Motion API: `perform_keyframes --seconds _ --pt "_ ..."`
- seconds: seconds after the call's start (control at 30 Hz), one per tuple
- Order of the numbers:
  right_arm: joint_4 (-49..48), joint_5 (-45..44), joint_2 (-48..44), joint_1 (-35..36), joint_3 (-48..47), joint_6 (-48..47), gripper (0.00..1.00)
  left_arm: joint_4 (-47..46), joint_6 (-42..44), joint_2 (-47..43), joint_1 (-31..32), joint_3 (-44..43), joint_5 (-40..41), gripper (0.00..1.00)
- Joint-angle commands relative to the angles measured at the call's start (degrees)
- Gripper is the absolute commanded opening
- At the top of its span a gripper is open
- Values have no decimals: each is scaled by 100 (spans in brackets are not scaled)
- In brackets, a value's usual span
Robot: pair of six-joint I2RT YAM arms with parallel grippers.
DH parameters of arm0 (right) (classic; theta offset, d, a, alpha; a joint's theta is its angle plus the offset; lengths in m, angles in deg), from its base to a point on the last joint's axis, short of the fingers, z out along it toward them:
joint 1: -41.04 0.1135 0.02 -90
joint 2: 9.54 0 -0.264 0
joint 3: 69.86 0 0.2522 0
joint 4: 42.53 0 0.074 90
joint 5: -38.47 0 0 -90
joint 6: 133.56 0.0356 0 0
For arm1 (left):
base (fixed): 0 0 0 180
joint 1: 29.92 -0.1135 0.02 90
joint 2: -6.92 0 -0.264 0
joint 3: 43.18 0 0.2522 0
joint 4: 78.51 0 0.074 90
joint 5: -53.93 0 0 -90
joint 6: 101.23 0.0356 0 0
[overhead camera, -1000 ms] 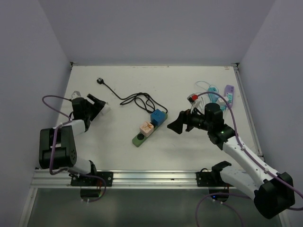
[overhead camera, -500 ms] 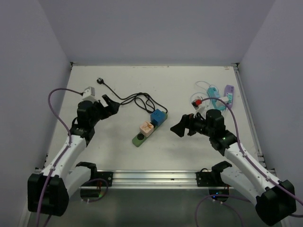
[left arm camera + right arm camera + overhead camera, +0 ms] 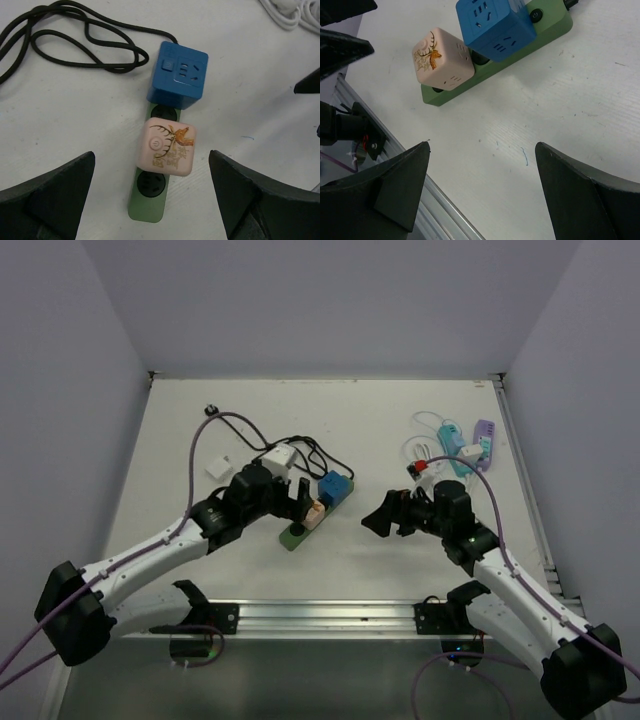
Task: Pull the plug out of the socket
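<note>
Overhead, the green power strip (image 3: 292, 536) is seen lying at an angle near the middle of the surface (image 3: 200, 420). A pink plug (image 3: 312, 510) and a blue plug (image 3: 336, 486) are seated next to each other in it, and a black cord (image 3: 290, 448) is looped behind. The left end effector (image 3: 298, 498) is poised close over the pink plug. The right end effector (image 3: 384, 512) is held to the right of the strip, apart from it.

From the left wrist, the fingers (image 3: 55, 195) are spread fully wide with nothing gripped, and the pink plug is framed between them, just beside the blue one. A deer drawing and a power symbol are printed on its top; the small characters beneath cannot be read. Only socket slots and a small button are shown on the blue plug, and no brand can be made out.

From the right wrist, the fingers (image 3: 395, 185) are likewise wide apart and empty, with the strip lying beyond them.

The step in hand is judged to be the approach. The pink plug should be straddled squarely on its two free sides, not the side facing the blue plug, and gripped low. The strip would best be pinned on a bare part by the right end effector, so that the pull can be made straight up without the strip being lifted.
</note>
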Motion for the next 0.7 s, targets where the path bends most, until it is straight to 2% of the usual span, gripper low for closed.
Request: perform_keyframes --seconds 0.0,0.23,0.67 --pt "-141 -100 -14 7 54 183 91 285 853 513 858 -499 936 100" --pt "-44 -144 -84 7 80 148 91 539 1494 1707 1211 -1227 1078 99" --pt "-114 -179 -155 7 265 200 91 1128 1943 2851 1211 -1905 912 92"
